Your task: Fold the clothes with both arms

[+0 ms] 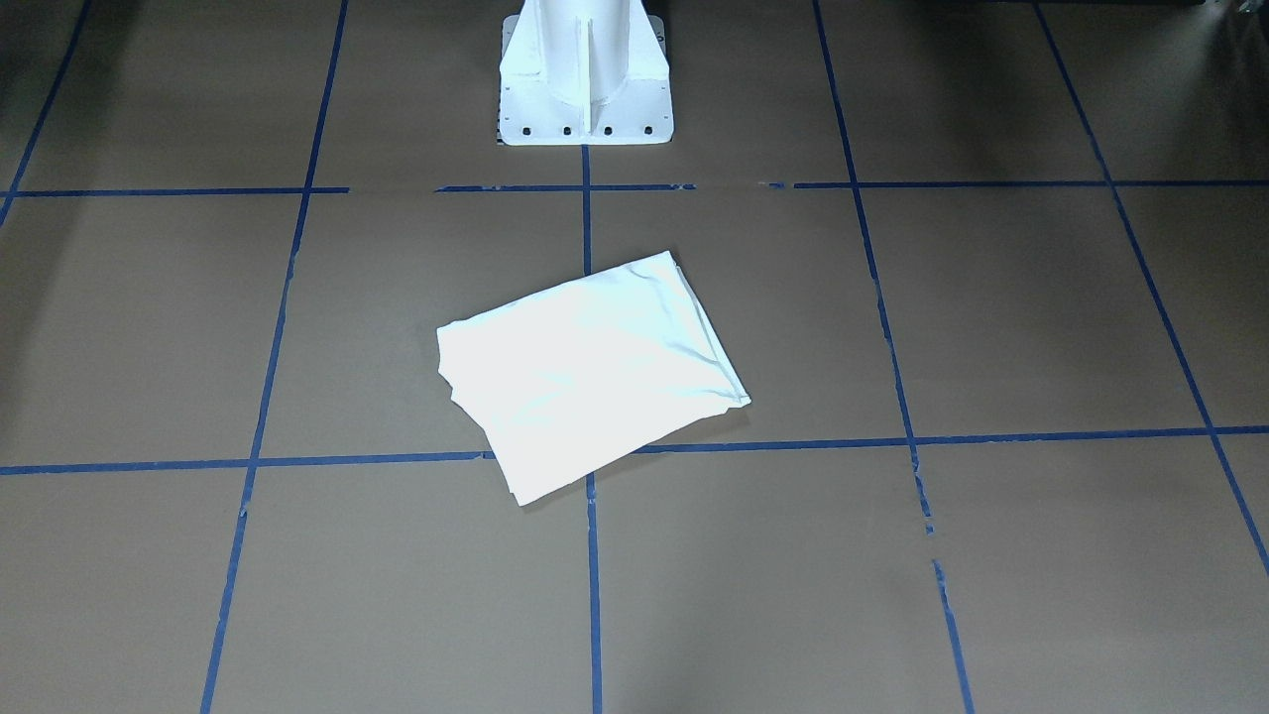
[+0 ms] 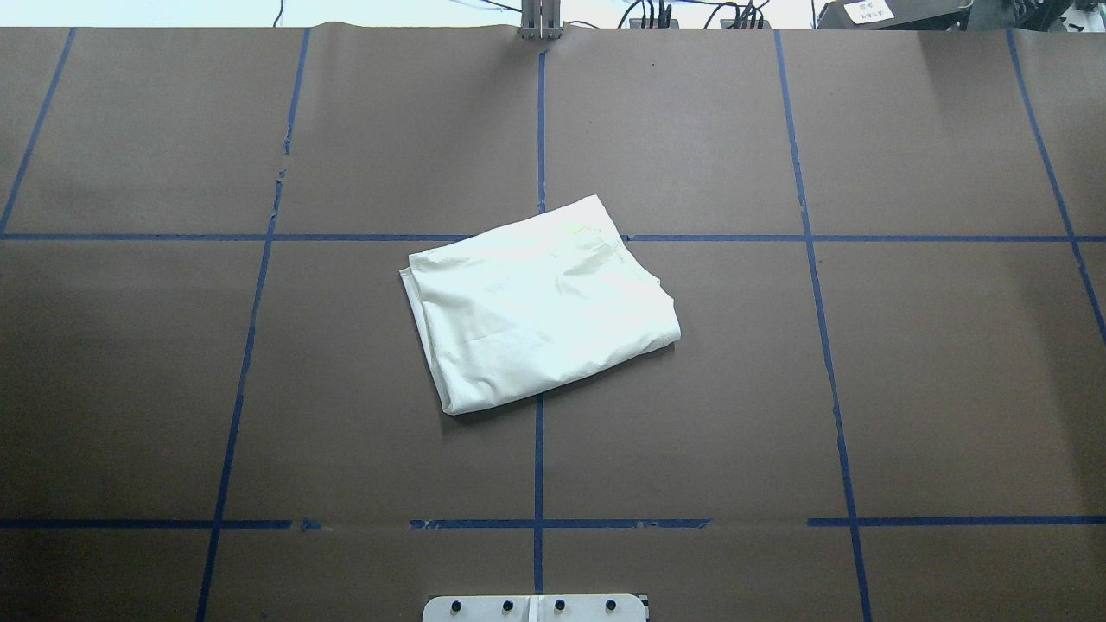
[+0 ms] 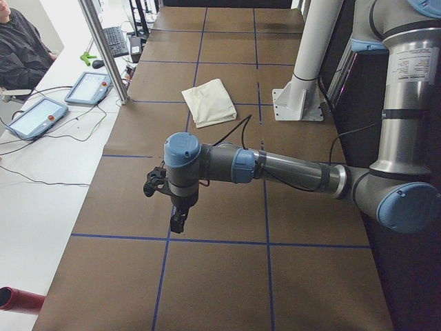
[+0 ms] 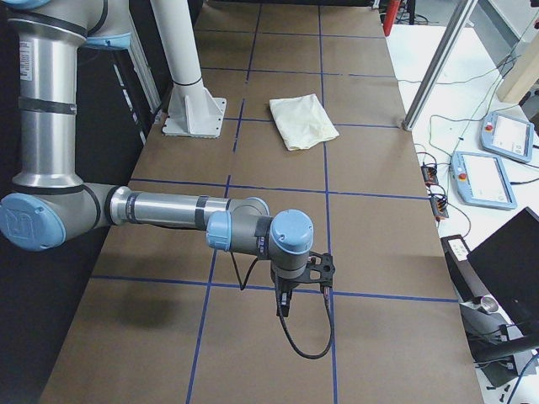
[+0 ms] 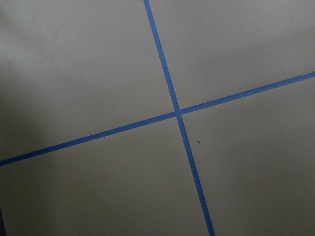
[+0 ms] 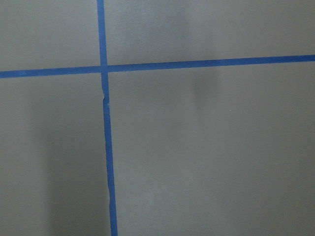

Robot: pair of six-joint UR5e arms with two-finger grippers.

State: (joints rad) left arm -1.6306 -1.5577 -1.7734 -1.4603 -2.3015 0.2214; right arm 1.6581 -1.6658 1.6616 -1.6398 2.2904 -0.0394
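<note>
Folded cream-white shirt (image 2: pixel 540 302): soft matt cloth, lightly creased. Brown table cover (image 2: pixel 950 389): matt paper, smooth. Blue grid lines (image 2: pixel 538 466): tape. White pedestal base (image 1: pixel 585 89): painted metal, glossy.

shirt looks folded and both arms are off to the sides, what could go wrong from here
The shirt has layers sitting uneven at one edge, so a nudge might open the fold. It lies skewed to the blue tape lines; a regrasp squared to the grid may catch only a corner. A cable loops below the right gripper and could drag if that arm sweeps in.
</note>
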